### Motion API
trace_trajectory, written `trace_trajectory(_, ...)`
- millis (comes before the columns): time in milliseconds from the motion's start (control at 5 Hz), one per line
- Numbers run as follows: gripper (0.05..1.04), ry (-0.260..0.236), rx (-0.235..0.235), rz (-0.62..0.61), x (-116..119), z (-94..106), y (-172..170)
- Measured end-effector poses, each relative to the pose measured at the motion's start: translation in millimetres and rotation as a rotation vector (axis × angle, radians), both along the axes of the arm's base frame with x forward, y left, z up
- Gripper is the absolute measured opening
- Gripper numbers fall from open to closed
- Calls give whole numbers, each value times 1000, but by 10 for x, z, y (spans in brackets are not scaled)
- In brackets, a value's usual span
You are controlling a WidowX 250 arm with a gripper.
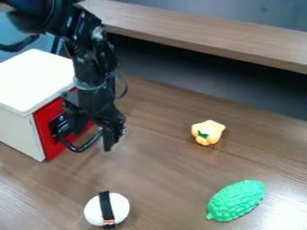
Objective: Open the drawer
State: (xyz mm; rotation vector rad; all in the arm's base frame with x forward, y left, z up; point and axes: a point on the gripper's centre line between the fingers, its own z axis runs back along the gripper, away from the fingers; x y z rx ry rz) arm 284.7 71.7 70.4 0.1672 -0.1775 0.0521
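Because the black handle sticks out from the red drawer, the gripper hangs right by it, likely so it can hook or grab it and pull. The gripper is wide open, but I cannot tell if it touches the handle. The drawer looks shut in its white box, just beside the gripper. The yellow toy, green bumpy toy and white toy sit apart from the gripper, so they should not block it
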Motion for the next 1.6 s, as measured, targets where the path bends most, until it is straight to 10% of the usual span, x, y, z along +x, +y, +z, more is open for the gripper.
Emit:
trace_trajectory(800, 998, 29, -135, -81, -71, -325, -202)
trace_trajectory(1600, 998, 9, -176, -305, -122, -192, -995)
